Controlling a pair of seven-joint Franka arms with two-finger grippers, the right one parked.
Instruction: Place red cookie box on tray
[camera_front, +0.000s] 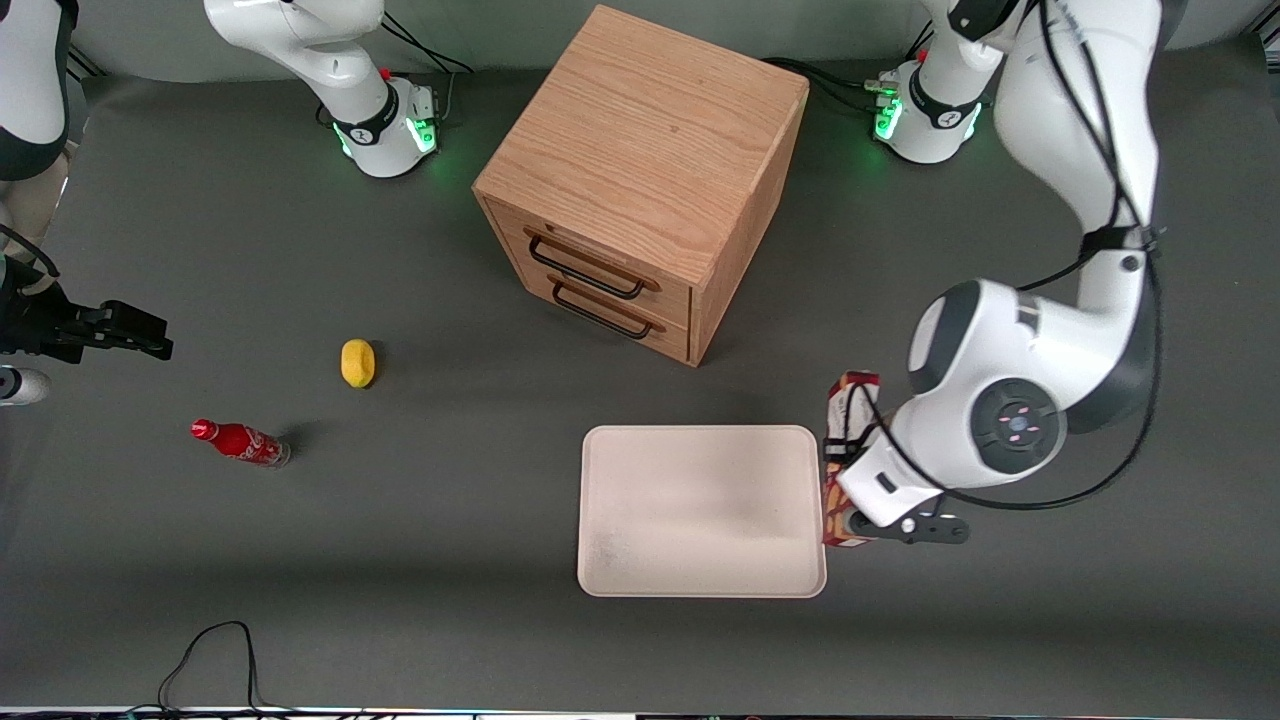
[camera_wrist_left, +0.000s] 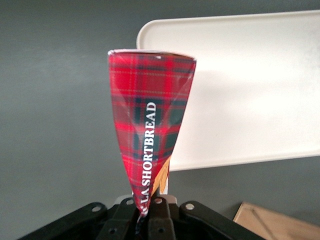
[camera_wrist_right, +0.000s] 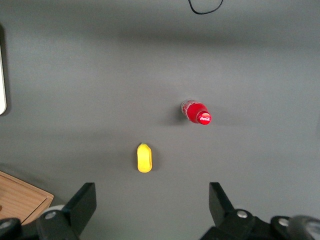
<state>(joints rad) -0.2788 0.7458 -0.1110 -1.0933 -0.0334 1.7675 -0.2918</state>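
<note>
The red cookie box (camera_front: 851, 394) is a slim tartan carton. It is held on edge just beside the tray's (camera_front: 700, 510) short side, at the working arm's end, and does not lie on it. My left gripper (camera_front: 843, 462) is shut on the box's middle, with most of the hand covering it from above. In the left wrist view the box (camera_wrist_left: 150, 125) rises from between the closed fingers (camera_wrist_left: 161, 218), printed "SHORTBREAD", with the cream tray (camera_wrist_left: 250, 95) beside it. The tray has nothing on it.
A wooden two-drawer cabinet (camera_front: 645, 190) stands farther from the front camera than the tray. Toward the parked arm's end lie a yellow lemon-like object (camera_front: 357, 362) and a small red soda bottle (camera_front: 240, 442). A black cable (camera_front: 210, 650) loops at the table's front edge.
</note>
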